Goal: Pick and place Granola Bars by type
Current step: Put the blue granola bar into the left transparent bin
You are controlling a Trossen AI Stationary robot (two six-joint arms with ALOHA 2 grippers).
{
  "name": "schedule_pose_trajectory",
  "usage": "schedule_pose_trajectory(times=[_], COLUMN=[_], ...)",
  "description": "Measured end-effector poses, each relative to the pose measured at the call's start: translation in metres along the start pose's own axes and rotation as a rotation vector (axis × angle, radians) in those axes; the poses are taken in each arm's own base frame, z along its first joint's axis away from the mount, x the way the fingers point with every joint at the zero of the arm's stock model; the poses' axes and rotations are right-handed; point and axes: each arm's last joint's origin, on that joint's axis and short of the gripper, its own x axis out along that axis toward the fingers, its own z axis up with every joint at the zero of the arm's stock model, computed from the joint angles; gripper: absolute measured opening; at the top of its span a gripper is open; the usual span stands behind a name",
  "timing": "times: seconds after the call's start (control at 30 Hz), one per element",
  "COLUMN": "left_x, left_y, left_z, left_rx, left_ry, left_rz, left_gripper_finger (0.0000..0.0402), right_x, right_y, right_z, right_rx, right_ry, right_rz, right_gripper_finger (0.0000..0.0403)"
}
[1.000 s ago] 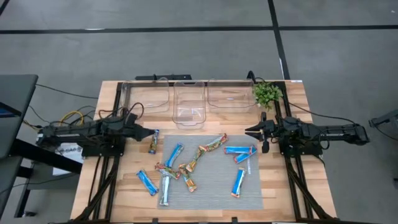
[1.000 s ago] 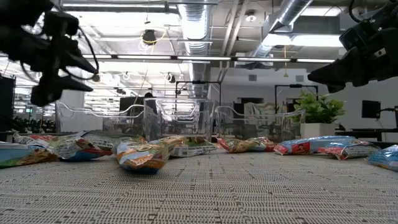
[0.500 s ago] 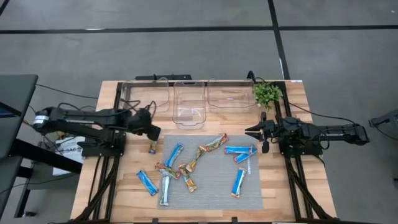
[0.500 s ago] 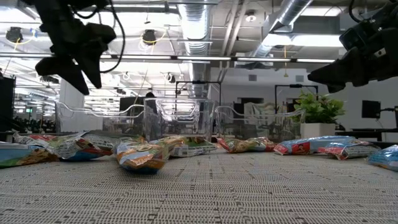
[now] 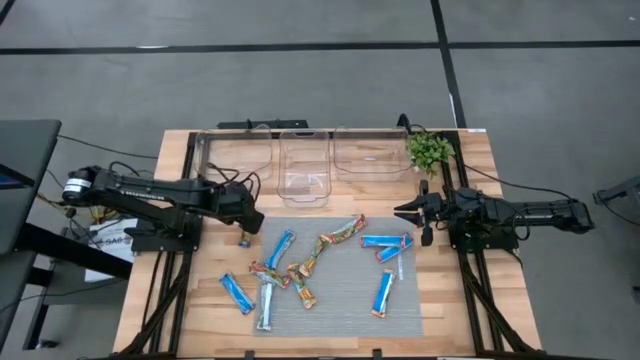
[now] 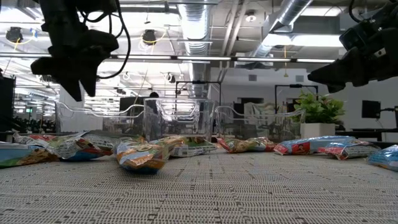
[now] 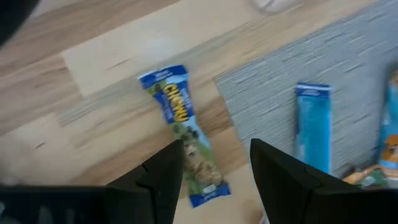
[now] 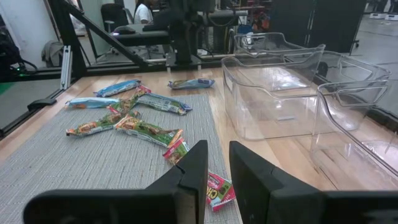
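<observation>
The granola bars lie scattered on a grey mat (image 5: 340,300): blue-and-white ones (image 5: 280,248), blue ones with orange-red ends (image 5: 378,240) and multicoloured ones (image 5: 340,235). One blue bar with a picture of granola (image 7: 180,124) lies flat on the bare wood by the mat's far-left corner (image 5: 245,238). My left gripper (image 7: 214,180) hovers open above this bar, fingers pointing down, the bar's near end showing between them (image 5: 250,222). My right gripper (image 5: 400,211) waits above the table's right side, fingers a little apart (image 8: 219,155), holding nothing.
Three clear plastic bins stand in a row along the far edge: left (image 5: 235,155), middle (image 5: 304,165) and right (image 5: 372,152). A small potted plant (image 5: 430,150) stands at the far right. Bare wood (image 5: 450,300) lies either side of the mat.
My left arm has reached out from its folded pose. Its gripper has tipped from level to pointing down and has come over the blue bar on the bare wood, shifting slightly toward the table's near edge. The bars lie as before.
</observation>
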Motion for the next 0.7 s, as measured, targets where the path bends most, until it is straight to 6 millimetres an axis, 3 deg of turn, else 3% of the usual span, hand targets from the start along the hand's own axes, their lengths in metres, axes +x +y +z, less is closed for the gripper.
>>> schedule_pose_trajectory(times=[0.43, 0.7], left_x=[0.036, 0.058], left_y=[-0.008, -0.019], left_z=[-0.004, -0.005], left_rx=[0.041, 0.071], left_ry=[0.104, 0.151], left_rz=[0.197, 0.195], left_gripper_finger=[0.0178, 0.0178], right_x=[0.0, 0.0], right_y=[0.0, 0.0], right_z=[0.0, 0.0], right_rx=[0.0, 0.0], right_ry=[0.0, 0.0], right_rz=[0.0, 0.0], right_gripper_finger=[0.0059, 0.0059])
